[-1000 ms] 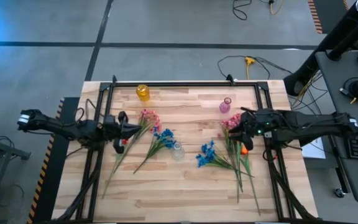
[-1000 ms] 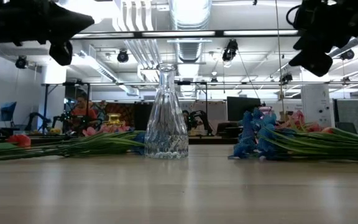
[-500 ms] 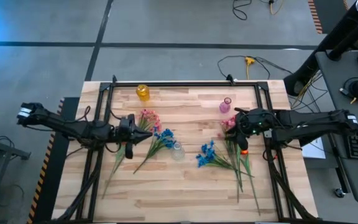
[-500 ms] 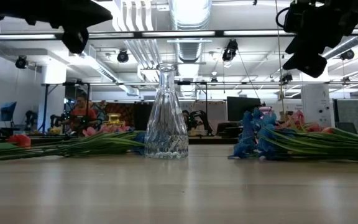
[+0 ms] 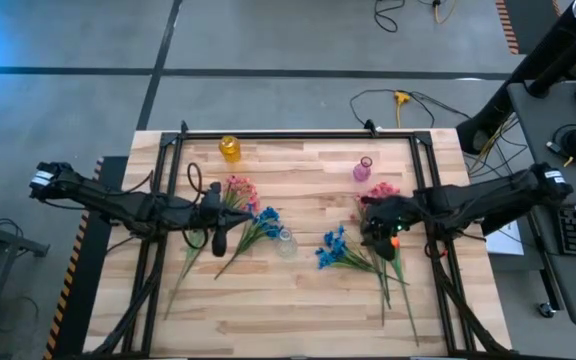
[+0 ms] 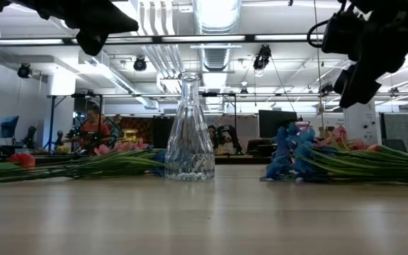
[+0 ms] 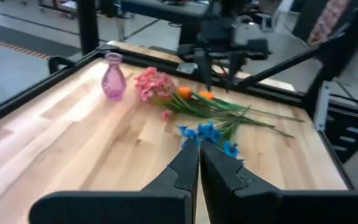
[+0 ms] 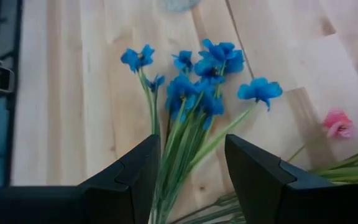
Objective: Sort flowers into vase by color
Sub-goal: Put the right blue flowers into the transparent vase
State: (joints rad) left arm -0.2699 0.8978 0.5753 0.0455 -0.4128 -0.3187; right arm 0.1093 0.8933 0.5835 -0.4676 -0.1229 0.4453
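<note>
Flowers lie flat on the wooden table in two loose bunches. The left bunch has pink blossoms (image 5: 240,188), blue blossoms (image 5: 265,217) and long green stalks. The right bunch has pink blossoms (image 5: 373,193), an orange bud (image 5: 393,240) and blue blossoms (image 5: 333,248). A clear glass vase (image 5: 286,242) stands upright between them. My left gripper (image 5: 230,218) is shut and empty, held above the left bunch and pointing across the table. My right gripper (image 8: 188,163) is open and hovers above the right bunch's blue blossoms (image 8: 197,81), touching nothing.
A yellow vase (image 5: 229,149) stands near the far edge and a small pink vase (image 5: 363,168) at the far right. A black frame (image 5: 298,133) runs along the table's far edge and sides. Bare wood lies toward the near edge.
My left gripper has moved toward the table's right and kept its height, staying shut. My right gripper has moved toward the left and near edges and sunk over the right bunch's blue blossoms, staying open. The flowers and vases have kept still.
</note>
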